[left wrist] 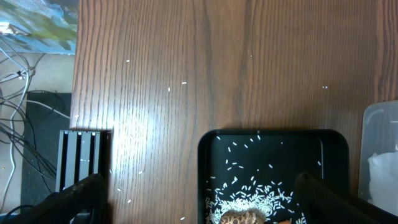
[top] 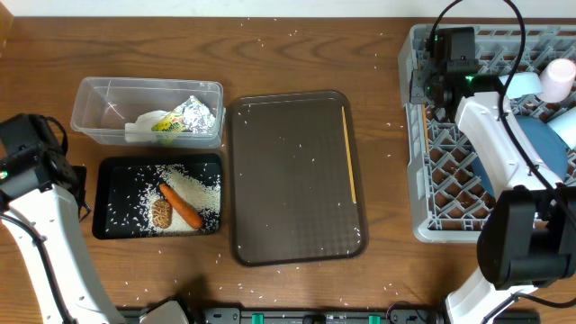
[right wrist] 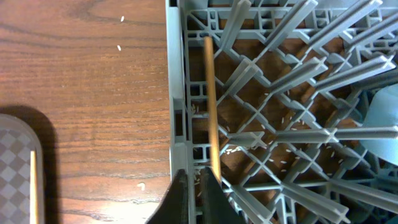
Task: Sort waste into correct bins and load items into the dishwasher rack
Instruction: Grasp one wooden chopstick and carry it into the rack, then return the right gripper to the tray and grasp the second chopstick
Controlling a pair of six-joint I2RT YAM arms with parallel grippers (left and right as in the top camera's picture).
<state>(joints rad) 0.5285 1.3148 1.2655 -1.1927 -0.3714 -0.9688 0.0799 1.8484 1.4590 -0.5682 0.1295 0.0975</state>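
**Status: waste binned, one chopstick in the rack, one on the serving tray**

1. Clear container [top: 99, 103], near the desk's [top: 315, 45] far left corner. Rectangular, transparent plastic, rounded corners. It holds crumpled silver foil [top: 200, 115], a green-yellow wrapper [top: 166, 124] and a white crumpled napkin [top: 139, 132], bunched against its right end.

2. Black tray [top: 101, 193], just beside the container on its near side. Shallow, rectangular, glossy. It holds white rice grains [top: 193, 187] heaped towards its right half, an orange carrot [top: 181, 206] lying at a slant, and a small brown food lump [top: 161, 212] touching the carrot's left side.

3. Brown serving tray [top: 288, 180], mid-desk. Its surface has a fine checked texture. A wooden chopstick [top: 350, 153] lies straight along its right rim, with stray grains around it.

4. Dishwasher rack [top: 419, 193], at the desk's right edge. Grey plastic, open lattice floor, slanted pegs. The second chopstick [right wrist: 211, 106] lies inside, parallel to the left wall and just beside it. A dark blue plate [top: 540, 148] stands further right, partly hidden by my right arm, and a pale cup [top: 558, 76] sits towards the far right corner. Rice grains lie under the lattice.

5. My left gripper [left wrist: 199, 186] hangs beside the black tray's left end, fingers spread wide, grasping nothing.

6. My right gripper [right wrist: 198, 193] sits at the rack's left wall, fingers drawn nearly together with a thin gap. The second chopstick's near end meets the fingertips. I cannot tell whether it is clamped.

7. The wood-grain desk carries loose rice grains.
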